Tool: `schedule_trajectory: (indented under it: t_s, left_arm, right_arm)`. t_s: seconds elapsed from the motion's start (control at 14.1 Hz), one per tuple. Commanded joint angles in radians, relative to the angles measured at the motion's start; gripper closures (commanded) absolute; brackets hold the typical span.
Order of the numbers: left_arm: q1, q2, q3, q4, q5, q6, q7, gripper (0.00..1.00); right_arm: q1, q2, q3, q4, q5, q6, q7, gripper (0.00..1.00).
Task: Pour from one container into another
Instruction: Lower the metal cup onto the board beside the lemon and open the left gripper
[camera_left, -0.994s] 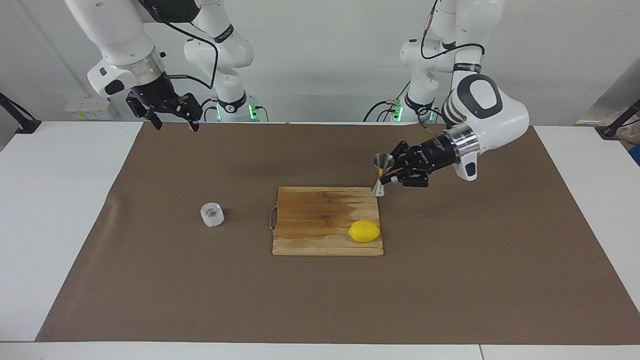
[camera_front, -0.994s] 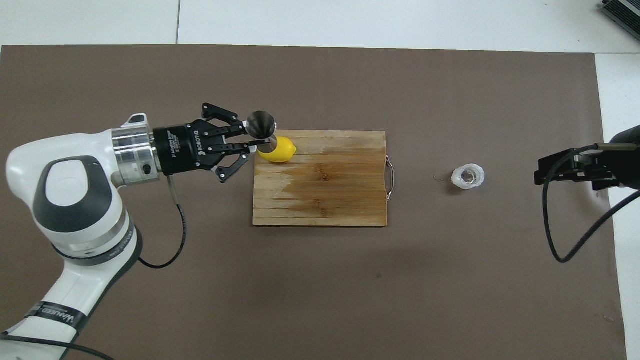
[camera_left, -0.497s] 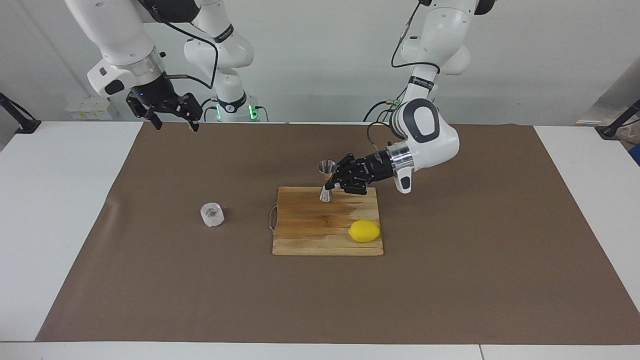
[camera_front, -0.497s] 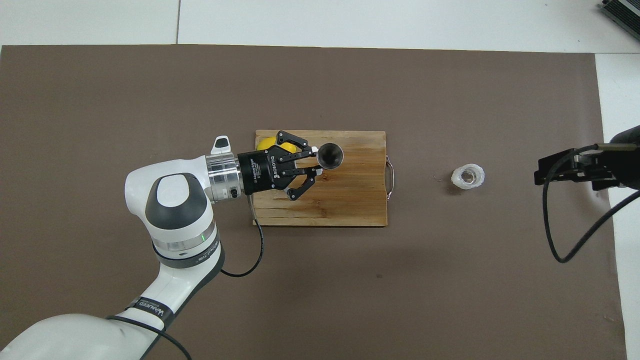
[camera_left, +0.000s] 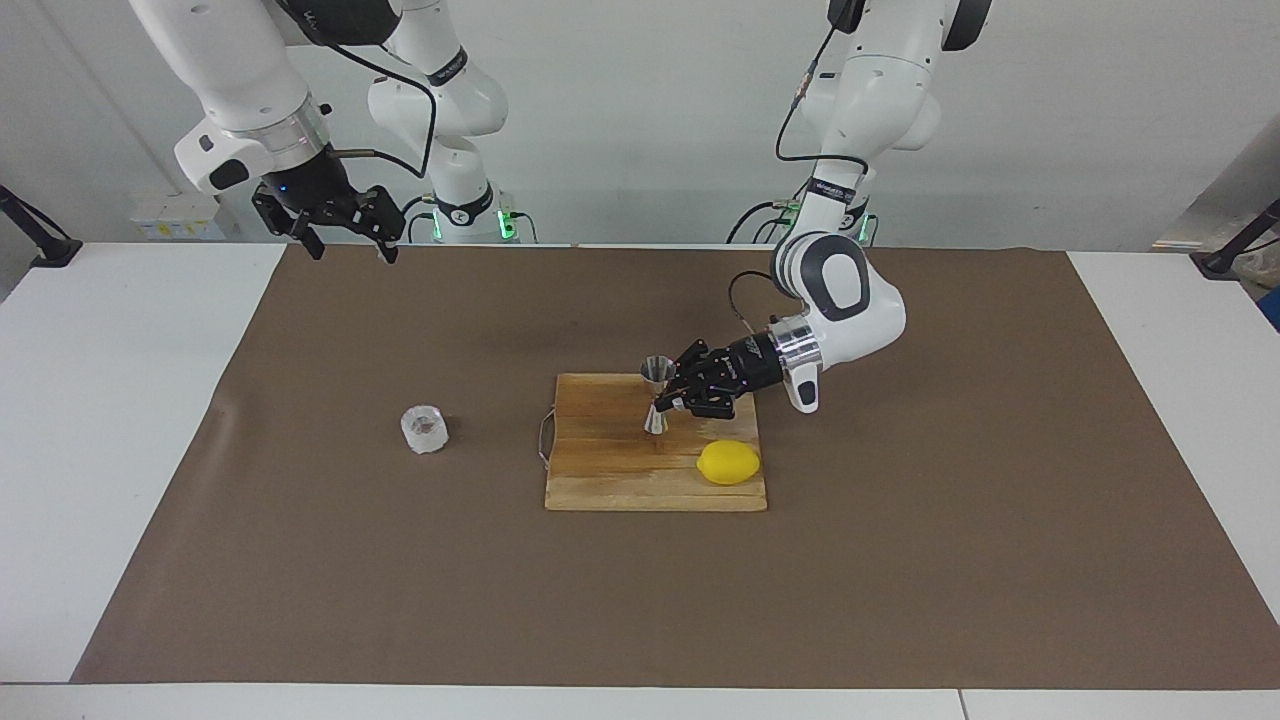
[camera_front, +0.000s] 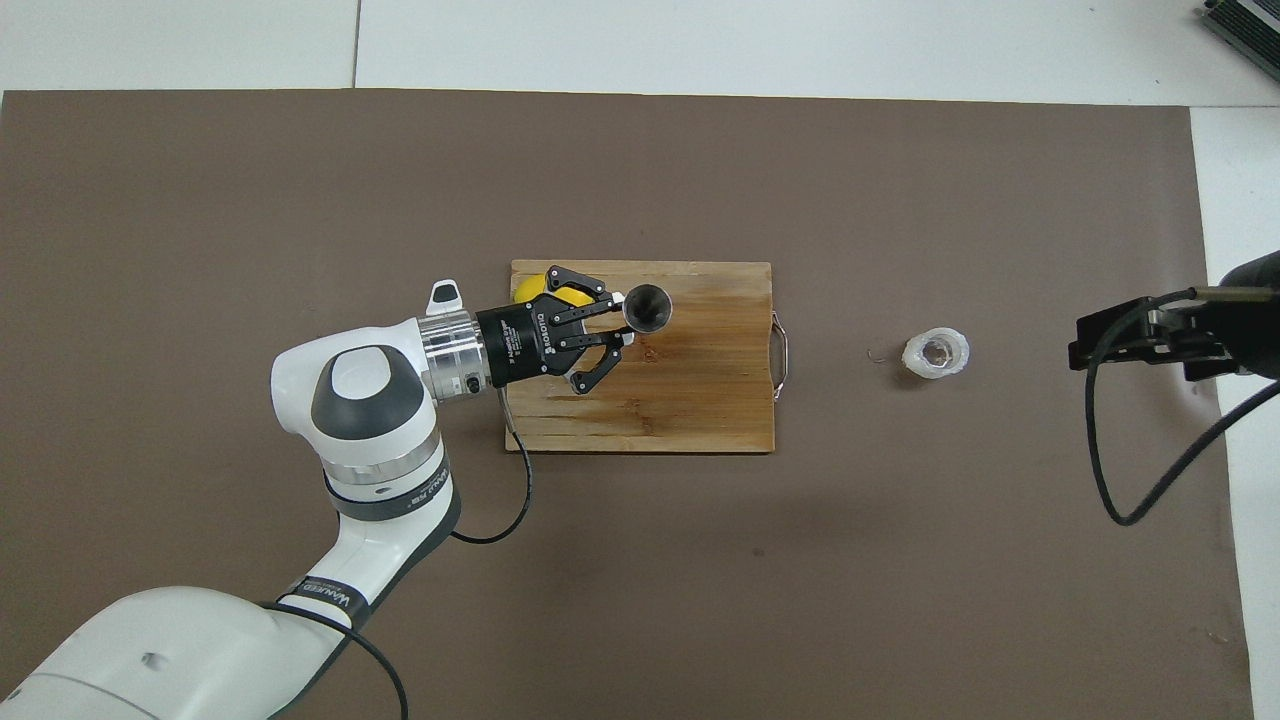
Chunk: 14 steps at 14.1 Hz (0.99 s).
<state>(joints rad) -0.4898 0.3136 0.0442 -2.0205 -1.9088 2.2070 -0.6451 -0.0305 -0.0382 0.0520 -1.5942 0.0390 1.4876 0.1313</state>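
- So the left gripper (camera_left: 668, 397) has the jigger (camera_left: 655, 393) pinched at its waist, jaws closed on it. A sec ago it was up in the air by the corner of the cutting board (camera_left: 600, 470) at the left arm's end; now it's come in over the middle of the board and dropped lower.
- Jigger's upright, open cone up. In the facing view its base overlaps the board, but it's still hanging well above it. Overhead view shows the mouth (camera_front: 647, 308) dead over the wood.
- Imo that means the receiving cup is basically being parked: next thing is prob letting go, or just holding it steady for the pour.
- Glass tumbler (camera_left: 424, 428) hasn't budged at all, sitting on the brown mat toward the right arm's end of the worktop, well apart from the board. Nobody's touching it.
- Right gripper (camera_left: 345, 232) same spot as before, hanging up high near its base, just waiting. Jaws look open w/ nothing in them.
- Lemon (camera_left: 729, 462) still on the board, at the corner farther from the robots, near the jigger but not touching.
- So pouring itself not started; tumbler still needs picking up and bringing over.
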Motion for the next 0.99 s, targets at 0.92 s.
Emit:
schedule_trajectory:
  t_s: [0.92]
  left_arm:
    - [0.008, 0.125, -0.060, 0.066, -0.110, 0.108, 0.012, 1.00]
  right_arm:
    - [-0.016, -0.002, 0.011, -0.001, 0.025, -0.001, 0.019, 0.00]
